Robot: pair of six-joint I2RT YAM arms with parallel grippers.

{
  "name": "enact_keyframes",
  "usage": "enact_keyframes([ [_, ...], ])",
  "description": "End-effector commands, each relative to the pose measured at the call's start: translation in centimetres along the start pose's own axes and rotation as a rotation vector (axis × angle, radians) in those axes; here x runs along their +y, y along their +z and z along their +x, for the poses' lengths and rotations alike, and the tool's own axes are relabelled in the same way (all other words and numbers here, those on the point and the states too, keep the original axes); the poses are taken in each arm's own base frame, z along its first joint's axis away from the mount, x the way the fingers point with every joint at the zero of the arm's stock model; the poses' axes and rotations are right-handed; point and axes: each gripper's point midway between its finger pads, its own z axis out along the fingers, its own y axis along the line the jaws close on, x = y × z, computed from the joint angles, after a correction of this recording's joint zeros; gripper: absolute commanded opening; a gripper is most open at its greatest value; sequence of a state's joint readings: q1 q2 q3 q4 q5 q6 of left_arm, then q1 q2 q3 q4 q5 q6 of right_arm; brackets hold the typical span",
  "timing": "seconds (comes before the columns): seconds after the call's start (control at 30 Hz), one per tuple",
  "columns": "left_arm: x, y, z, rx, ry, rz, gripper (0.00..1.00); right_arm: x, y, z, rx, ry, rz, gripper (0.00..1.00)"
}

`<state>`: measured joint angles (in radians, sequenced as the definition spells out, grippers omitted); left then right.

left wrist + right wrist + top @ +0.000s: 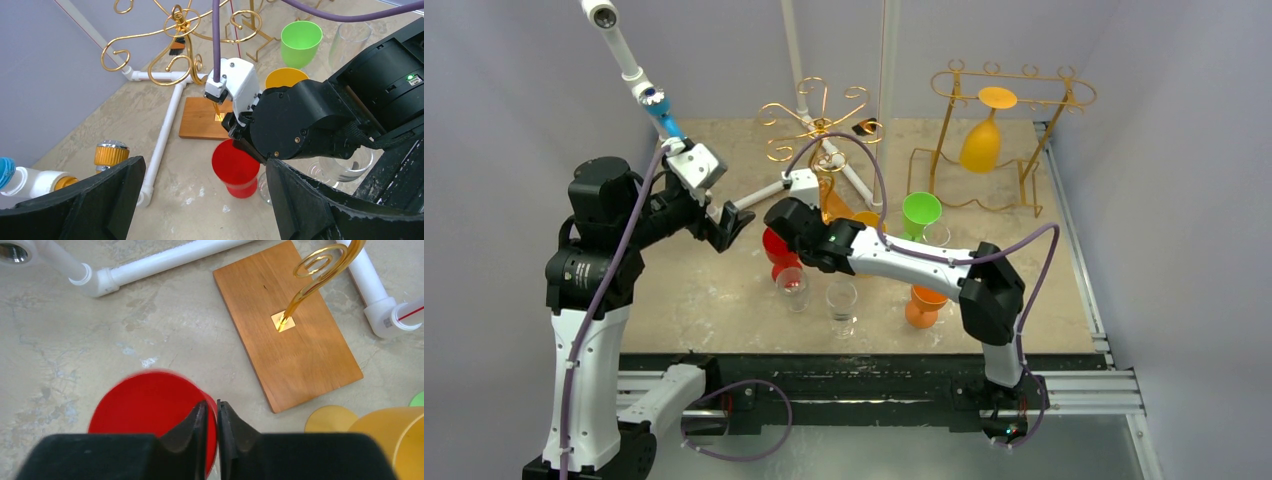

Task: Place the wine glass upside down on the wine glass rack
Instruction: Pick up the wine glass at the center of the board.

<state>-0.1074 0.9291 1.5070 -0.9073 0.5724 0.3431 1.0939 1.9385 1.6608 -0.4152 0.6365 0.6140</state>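
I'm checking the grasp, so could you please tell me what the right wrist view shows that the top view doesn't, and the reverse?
Only the right wrist view: the right gripper pinching the red glass at its rim, and the gold post's foot on the wooden base. Only the top view: the open left gripper, the clear glasses, and a yellow glass hanging upside down on the far rack. Both: the red glass, the white pipe and the gold rack.
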Motion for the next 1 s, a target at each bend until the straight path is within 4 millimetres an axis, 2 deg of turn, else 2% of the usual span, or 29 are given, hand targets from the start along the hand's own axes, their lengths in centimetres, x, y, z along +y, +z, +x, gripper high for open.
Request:
enact_keyframes([
  [0.0, -0.3, -0.2, 0.4, 0.015, -0.048, -0.009, 0.99, -0.9, -1.5, -1.0, -0.015, 0.013, 0.004, 0.11],
  [0.07, -0.4, -0.2, 0.5, 0.017, -0.051, 0.0, 1.0, -1.1, -2.0, -1.3, -0.022, 0.015, 0.0, 0.0],
  [0.23, -0.7, 0.0, 0.7, 0.018, -0.057, 0.015, 1.0, -1.7, -3.4, -2.7, -0.071, 0.032, -0.02, 0.0],
  [0.37, -0.7, 0.1, 0.6, 0.017, -0.063, 0.017, 1.0, -1.3, -5.1, -6.1, -0.166, 0.062, -0.074, 0.0],
  [0.47, -0.6, -0.1, 0.2, 0.008, -0.061, 0.014, 1.0, -1.2, -7.7, -9.3, -0.244, 0.091, -0.122, 0.0],
  [0.63, -1.1, -0.1, -0.1, -0.002, -0.062, 0.043, 1.0, -2.0, -14.2, -14.9, -0.393, 0.155, -0.239, 0.0],
  [0.77, -1.2, 0.3, 0.1, 0.003, -0.085, 0.053, 1.0, -3.0, -17.6, -17.1, -0.461, 0.189, -0.295, 0.0],
  [0.97, -1.2, 0.7, 0.0, -0.001, -0.125, 0.06, 1.0, -4.2, -22.3, -18.8, -0.545, 0.237, -0.41, 0.0],
])
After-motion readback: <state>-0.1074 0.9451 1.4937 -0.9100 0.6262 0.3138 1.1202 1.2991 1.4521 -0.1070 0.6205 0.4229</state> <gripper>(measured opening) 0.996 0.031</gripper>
